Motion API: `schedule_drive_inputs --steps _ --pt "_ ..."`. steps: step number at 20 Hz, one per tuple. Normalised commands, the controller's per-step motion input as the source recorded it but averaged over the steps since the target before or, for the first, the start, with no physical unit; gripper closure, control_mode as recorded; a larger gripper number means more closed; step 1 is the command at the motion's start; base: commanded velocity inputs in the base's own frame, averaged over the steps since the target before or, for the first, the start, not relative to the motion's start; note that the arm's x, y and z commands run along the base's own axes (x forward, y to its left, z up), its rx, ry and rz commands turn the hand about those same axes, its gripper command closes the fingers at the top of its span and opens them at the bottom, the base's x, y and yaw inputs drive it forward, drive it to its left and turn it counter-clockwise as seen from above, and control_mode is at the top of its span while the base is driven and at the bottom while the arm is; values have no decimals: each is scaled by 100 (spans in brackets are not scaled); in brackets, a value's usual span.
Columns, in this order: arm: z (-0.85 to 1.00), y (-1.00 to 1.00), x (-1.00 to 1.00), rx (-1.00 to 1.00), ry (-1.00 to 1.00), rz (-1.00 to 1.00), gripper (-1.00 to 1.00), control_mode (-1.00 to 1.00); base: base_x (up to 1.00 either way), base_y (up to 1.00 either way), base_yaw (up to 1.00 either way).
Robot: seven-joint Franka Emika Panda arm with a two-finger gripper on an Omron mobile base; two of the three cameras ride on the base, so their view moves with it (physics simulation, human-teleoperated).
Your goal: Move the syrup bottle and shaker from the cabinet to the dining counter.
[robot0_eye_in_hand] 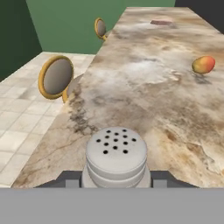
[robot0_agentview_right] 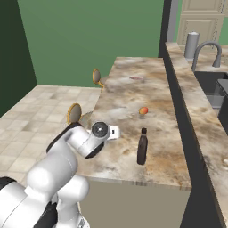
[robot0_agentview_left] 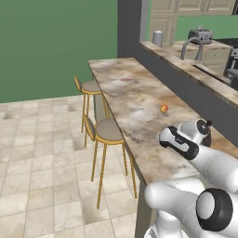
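The shaker (robot0_eye_in_hand: 116,156), a small grey cylinder with a perforated top, sits between my gripper's (robot0_eye_in_hand: 116,181) dark fingertips (robot0_eye_in_hand: 65,180), which are shut on it just above the dining counter (robot0_eye_in_hand: 144,100). In the right base view the gripper (robot0_agentview_right: 115,132) hovers over the counter's near left part (robot0_agentview_right: 124,102). The syrup bottle (robot0_agentview_right: 142,147), dark brown with a narrow neck, stands upright on the counter just right of my hand. From the left base view it is partly hidden behind my wrist (robot0_agentview_left: 207,135). Beige panelled cabinet doors (robot0_agentview_right: 196,20) show at the far back.
An orange-red fruit (robot0_agentview_right: 143,110) lies mid-counter beyond the bottle. Two gold-legged stools (robot0_agentview_left: 106,131) stand along the counter's left edge. Behind the grey raised wall (robot0_agentview_right: 178,102) are a sink faucet (robot0_agentview_right: 206,48) and a grey canister (robot0_agentview_right: 192,44).
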Motion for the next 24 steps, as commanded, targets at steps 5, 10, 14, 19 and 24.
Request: schedule_drive_inputs --steps 5,10,14,19,24 --pt "-16 0 0 0 -11 6 100 -100 0 0 0" --pt "-26 0 0 0 -7 4 100 -100 0 0 0" --pt "-20 0 0 0 -6 2 100 -100 0 0 0" --pt "-21 0 0 0 -2 1 100 -100 0 0 0" --pt "-24 1 4 0 -1 0 100 -100 0 0 0"
